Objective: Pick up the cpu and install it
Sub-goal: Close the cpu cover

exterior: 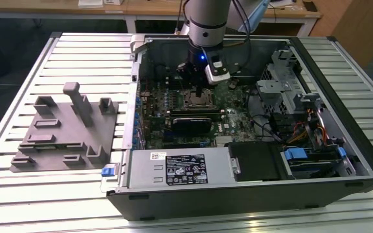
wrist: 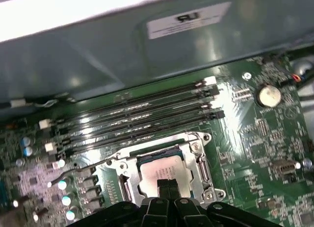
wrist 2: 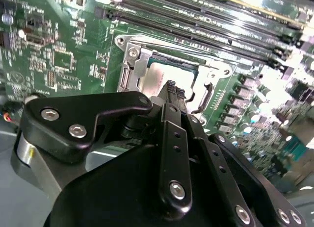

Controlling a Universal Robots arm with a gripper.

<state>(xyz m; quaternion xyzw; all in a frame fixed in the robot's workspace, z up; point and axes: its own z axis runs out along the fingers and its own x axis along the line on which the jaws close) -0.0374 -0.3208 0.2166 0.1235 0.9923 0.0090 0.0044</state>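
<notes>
Fingertips of the end effector are pressed together with no gap between them, holding nothing, and they stand right over the cpu, at or just above its pale silvery top; whether they actually touch it cannot be told. The cpu lies flat inside the metal socket frame on the green motherboard, its edges lined up with the frame's opening. In the second wrist view the closed end effector again meets the cpu near one edge of the chip, with the socket frame around it. A thin wire lever sticks out from one side of the frame. Rows of long black memory slots run beside the socket, and a round coin cell sits farther off on the board. In the exterior view the arm reaches down into the open computer case, which lies on the slatted counter; the end effector hangs at twelve o'clock from the labelled power supply. A grey fixture rests at nine o'clock from the case.
</notes>
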